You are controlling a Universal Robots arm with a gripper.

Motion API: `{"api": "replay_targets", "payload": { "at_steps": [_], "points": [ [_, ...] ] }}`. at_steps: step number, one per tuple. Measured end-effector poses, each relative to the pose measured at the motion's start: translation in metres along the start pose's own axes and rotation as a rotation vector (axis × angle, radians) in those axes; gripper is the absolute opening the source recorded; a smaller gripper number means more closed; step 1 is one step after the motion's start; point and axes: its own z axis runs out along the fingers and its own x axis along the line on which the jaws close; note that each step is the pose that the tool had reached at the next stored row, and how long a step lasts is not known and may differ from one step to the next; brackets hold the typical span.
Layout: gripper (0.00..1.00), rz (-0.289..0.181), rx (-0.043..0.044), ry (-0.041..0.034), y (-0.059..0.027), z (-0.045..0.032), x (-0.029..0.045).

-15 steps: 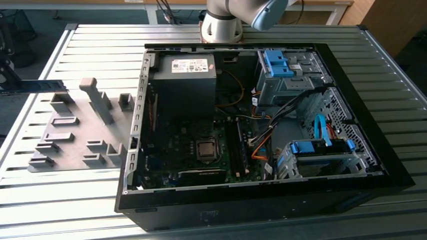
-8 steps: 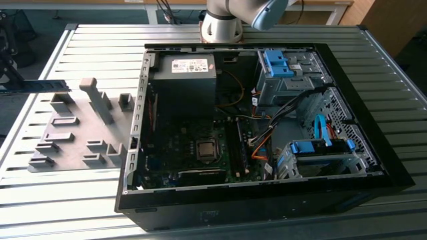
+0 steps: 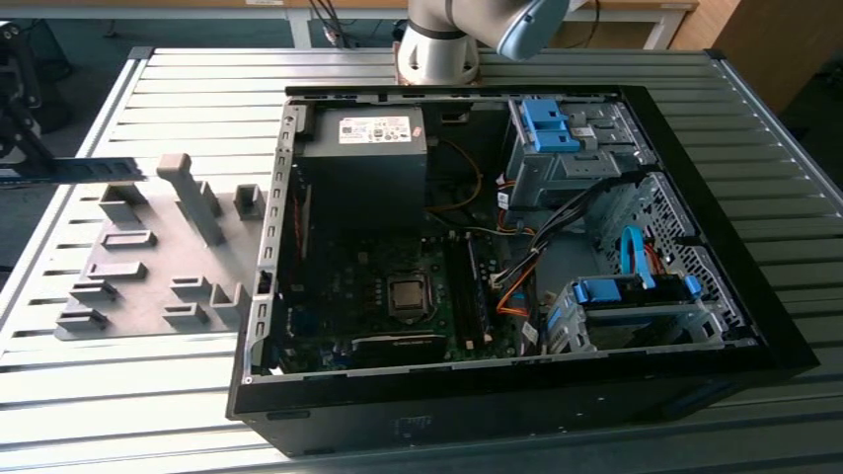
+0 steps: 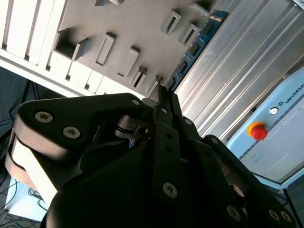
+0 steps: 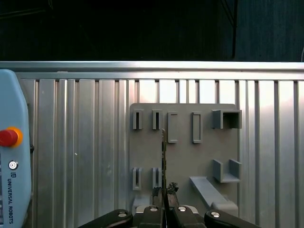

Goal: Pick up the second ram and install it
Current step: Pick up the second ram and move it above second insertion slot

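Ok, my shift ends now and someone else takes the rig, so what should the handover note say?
Gripper: shut on the memory stick, gripped at one end.
Stick: in the air by the grey holder tray, at the exterior view's left, apart from the open computer case.
Done: stick picked up.
Left: it is not yet in the slots inside the case.

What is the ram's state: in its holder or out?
Out: the hand grips the ram, clear of the holder.
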Motion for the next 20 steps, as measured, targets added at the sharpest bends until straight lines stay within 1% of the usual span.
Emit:
{"api": "replay_targets", "payload": {
  "at_steps": [20],
  "points": [
    [0.14, 0.0, 0.0, 0.0, -0.013, -0.0001, -0.0002]
  ]
}}
